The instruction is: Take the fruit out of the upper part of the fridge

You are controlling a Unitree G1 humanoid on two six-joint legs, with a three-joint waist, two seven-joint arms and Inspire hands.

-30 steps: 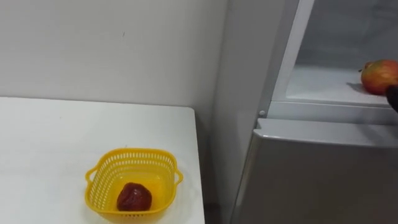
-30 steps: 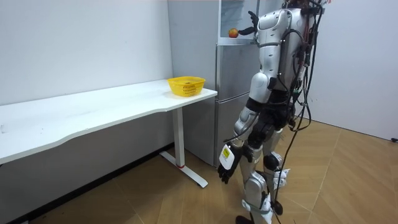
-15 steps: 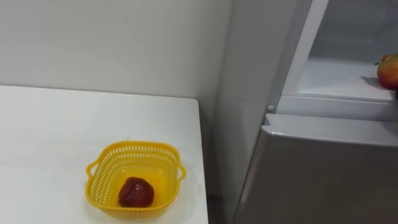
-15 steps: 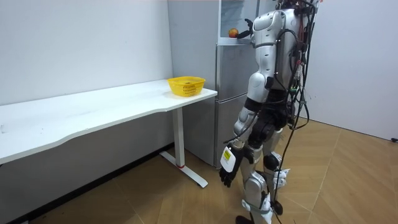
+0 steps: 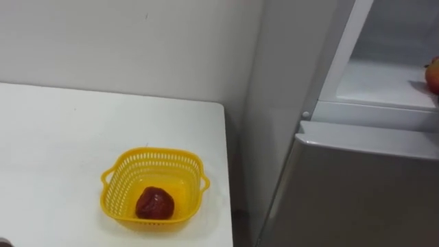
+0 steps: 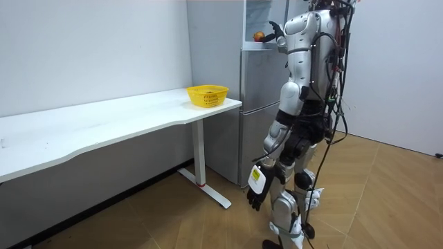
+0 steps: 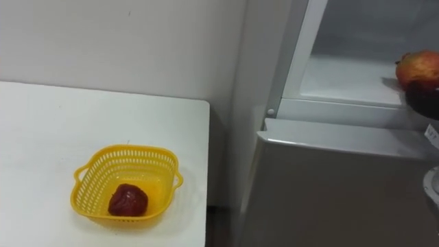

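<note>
A red-and-yellow apple [image 7: 418, 67] lies on the white shelf [image 7: 343, 79] of the open upper fridge compartment, at the right edge of the eye views. My right hand [image 7: 422, 99] is raised to that shelf, dark, just in front of and below the apple. In the room view its fingers [image 6: 272, 28] look spread beside the apple [image 6: 258, 36], not closed round it. My left hand [image 6: 257, 197] hangs relaxed by my thigh. I stand upright facing the fridge.
The grey lower fridge door [image 7: 329, 185] is shut below the shelf. To the left, a white table [image 7: 41, 137] carries a yellow basket [image 7: 127, 147] near its right end, with a dark red fruit [image 7: 127, 200] inside. Wooden floor lies behind me.
The eye view has shifted, so the apple sits further right in it. In the room view my right hand has come closer to the apple and my body has shifted slightly.
</note>
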